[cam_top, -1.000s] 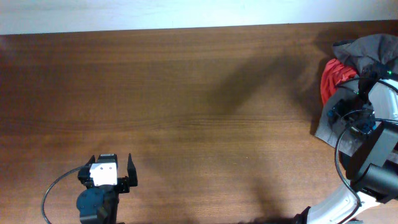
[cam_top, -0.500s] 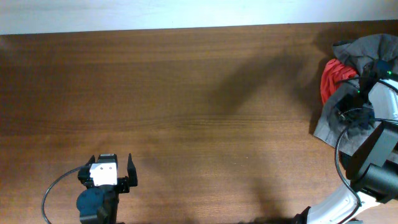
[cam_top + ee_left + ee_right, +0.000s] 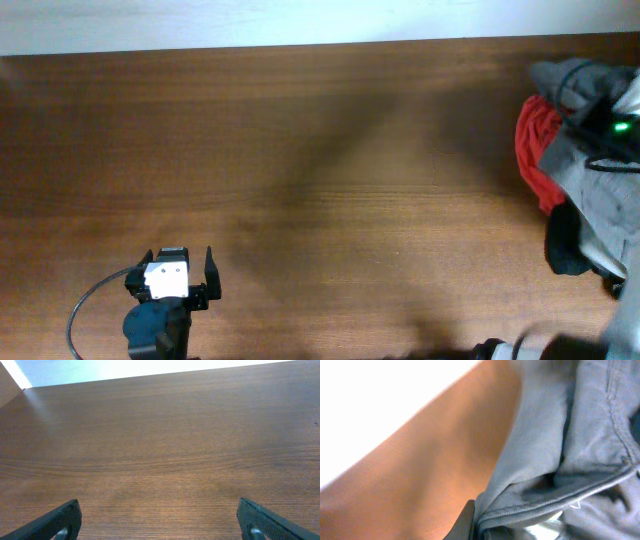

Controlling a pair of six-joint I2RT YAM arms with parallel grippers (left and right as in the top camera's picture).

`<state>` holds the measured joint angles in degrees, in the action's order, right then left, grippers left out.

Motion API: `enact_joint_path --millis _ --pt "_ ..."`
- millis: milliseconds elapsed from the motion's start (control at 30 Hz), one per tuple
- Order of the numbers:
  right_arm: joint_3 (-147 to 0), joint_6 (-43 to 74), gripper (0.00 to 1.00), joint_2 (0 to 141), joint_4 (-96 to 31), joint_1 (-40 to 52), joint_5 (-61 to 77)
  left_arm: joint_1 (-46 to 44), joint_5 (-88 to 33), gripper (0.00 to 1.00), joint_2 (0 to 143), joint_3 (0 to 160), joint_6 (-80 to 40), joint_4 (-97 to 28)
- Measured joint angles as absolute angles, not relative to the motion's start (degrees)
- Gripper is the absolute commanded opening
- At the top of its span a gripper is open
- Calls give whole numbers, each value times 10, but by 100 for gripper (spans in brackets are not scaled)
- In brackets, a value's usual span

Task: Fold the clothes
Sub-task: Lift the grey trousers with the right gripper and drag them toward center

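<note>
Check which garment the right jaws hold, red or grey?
The grey garment: its seamed cloth is bunched at the right jaws. The red garment lies beside it, ungripped.

We see dark brown wood-grain table (image 3: pixel 200 130) filling overhead view. Pale white strip (image 3: pixel 300 20) runs beyond far edge; wall or floor, we cannot tell. Soft diagonal shadow (image 3: pixel 340 165) crosses table middle. Left wrist view: bright glare (image 3: pixel 45 405) on tabletop near far left corner.

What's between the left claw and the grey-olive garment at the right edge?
Bare brown wooden tabletop, per the overhead view; the red garment also lies between the left claw and the wrinkled grey-olive garment.
</note>
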<state>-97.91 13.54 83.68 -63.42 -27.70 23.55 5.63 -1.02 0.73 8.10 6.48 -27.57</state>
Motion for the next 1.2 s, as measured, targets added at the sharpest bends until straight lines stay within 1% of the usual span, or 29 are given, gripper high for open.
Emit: enact_joint_path --millis 100,300,400,600,767,967,1200 --pt "-1036 150 4 768 -631 -240 257 56 -10 99 7 81 65 -276" --pt "-1065 174 4 723 -590 -115 286 56 -10 99 7 81 65 -276" --pt "-1065 181 4 740 -591 -50 280 56 -10 99 7 81 65 -276" --pt "-1065 183 4 818 -595 44 265 56 -10 99 7 81 65 -276" --pt "-1062 181 4 870 -575 116 257 56 -10 99 7 81 65 -276" --pt "-1062 179 4 873 -569 162 229 56 -10 99 7 81 65 -276" --pt "-1062 177 4 873 -570 170 210 56 -10 99 7 81 65 -270"
